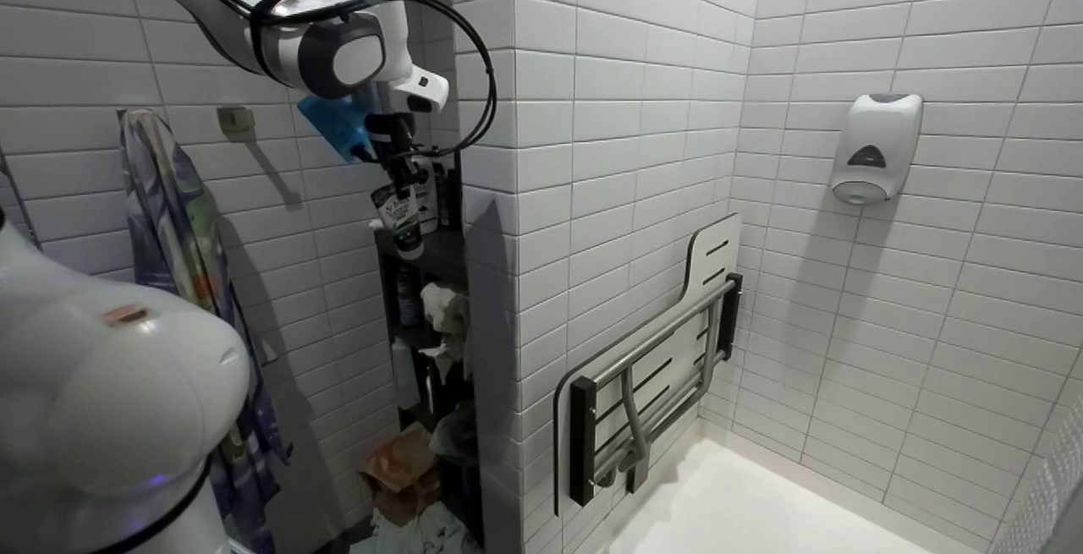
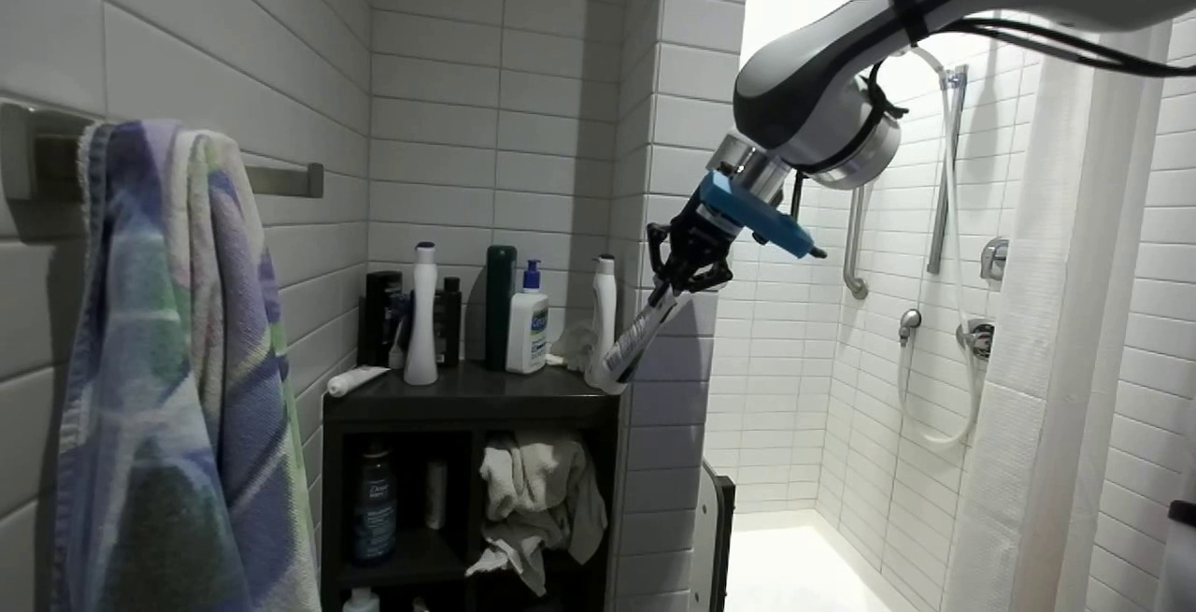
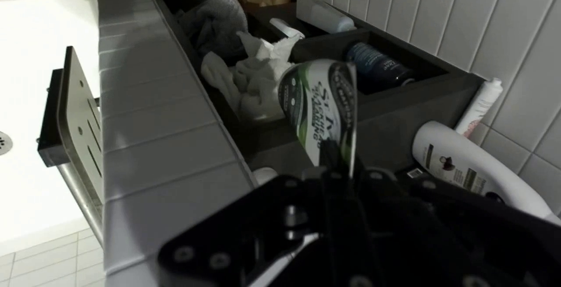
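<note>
The gripper (image 2: 666, 294) has its jaws clamped on a squeeze tube (image 3: 317, 107), pinching it near the upper end while the rest pokes out below. The wrist view lets you read St. I and most of BLACKHEAD CLEARING on its white, green and dark front (the brand line is partly hidden). It hangs tilted by the end of a dark shelf unit (image 2: 467, 406), right next to the corner of the tiled wall (image 1: 550, 199). Its lower end overlaps a white bottle (image 2: 604, 304) in an exterior view, and I honestly can't tell if it touches that or the unit.

Up top there's also a pump bottle (image 2: 529, 332) with a blue head, a dark green bottle (image 2: 500, 304), another tall white bottle (image 2: 422, 318) standing toward the far end, and a small white tube (image 2: 357, 380) lying on its side past that. Down in the compartments: a bunched-up pale cloth (image 2: 547, 491) on one side and a dark blue container (image 2: 376, 505) on the other.

Elsewhere, a multicoloured towel (image 2: 177, 360) hangs from a wall bar (image 2: 285, 180), a slatted seat (image 1: 668, 368) is folded up against the tiles, a white dispenser (image 1: 877, 131) is mounted higher up, and a white curtain (image 2: 1018, 360) hangs near some metal tap fittings (image 2: 979, 339).
</note>
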Controlling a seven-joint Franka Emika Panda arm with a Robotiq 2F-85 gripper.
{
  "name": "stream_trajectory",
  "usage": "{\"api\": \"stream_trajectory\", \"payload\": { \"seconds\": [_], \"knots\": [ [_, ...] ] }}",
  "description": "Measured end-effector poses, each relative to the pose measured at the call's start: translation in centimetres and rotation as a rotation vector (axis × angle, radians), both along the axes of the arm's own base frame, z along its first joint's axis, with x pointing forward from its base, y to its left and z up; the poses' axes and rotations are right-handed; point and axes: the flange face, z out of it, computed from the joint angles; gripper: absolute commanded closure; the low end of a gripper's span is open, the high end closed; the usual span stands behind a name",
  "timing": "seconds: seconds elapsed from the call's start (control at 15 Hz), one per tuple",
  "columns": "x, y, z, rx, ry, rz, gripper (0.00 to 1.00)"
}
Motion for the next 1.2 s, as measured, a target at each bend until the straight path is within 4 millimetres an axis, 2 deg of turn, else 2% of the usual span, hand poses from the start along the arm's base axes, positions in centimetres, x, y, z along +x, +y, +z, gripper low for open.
{"api": "stream_trajectory", "payload": {
  "seconds": [0.47,0.67,1.2],
  "knots": [
    [1.7,-0.2,2.6,0.013,-0.104,-0.025,0.99],
    [2.5,0.4,2.9,-0.015,-0.114,-0.004,0.99],
    [4.5,3.1,2.9,-0.234,-0.138,0.06,0.99]
  ]
}}
